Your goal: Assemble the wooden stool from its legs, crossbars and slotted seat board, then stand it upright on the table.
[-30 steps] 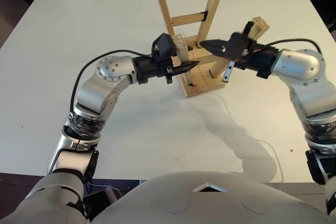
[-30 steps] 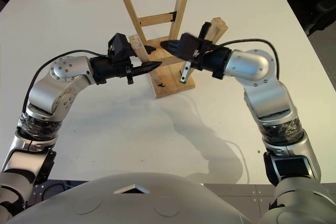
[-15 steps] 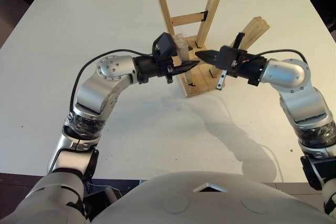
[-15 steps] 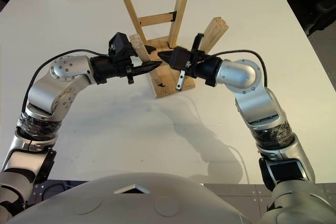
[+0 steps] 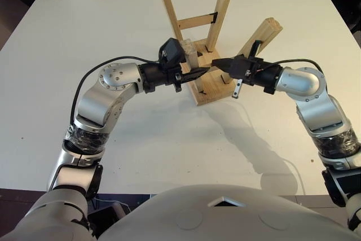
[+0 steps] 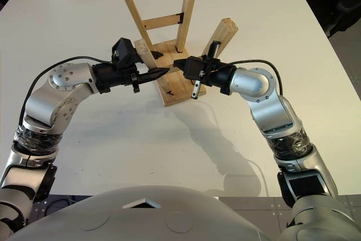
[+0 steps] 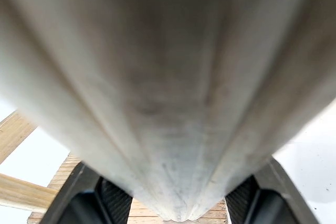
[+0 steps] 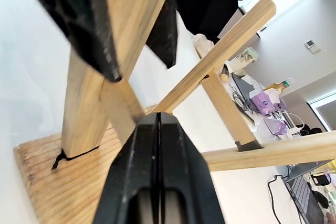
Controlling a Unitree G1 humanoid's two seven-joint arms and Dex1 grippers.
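Clamping the short leg [image 8: 86, 103] low down, the left gripper [image 5: 197, 72] has a finger either side of it: the right wrist view makes this plain, the eye views leave it unclear. The right gripper [image 8: 158, 124] has its fingers pressed together, tips at a short bar [image 8: 123, 108] off that leg. The leg stands in the seat board [image 5: 217, 90], flat on the table [image 5: 141, 139]. Behind, two taller legs [image 5: 168, 7] joined by a crossbar [image 5: 194, 22] stand upright; a fourth leg [image 5: 259, 32] leans rightward.

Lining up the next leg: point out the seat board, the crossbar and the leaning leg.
seat board [image 5: 211, 90]: left eye view, bare top face near the front corner.
crossbar [image 5: 196, 22]: left eye view, its middle.
leaning leg [image 5: 262, 32]: left eye view, upper part.
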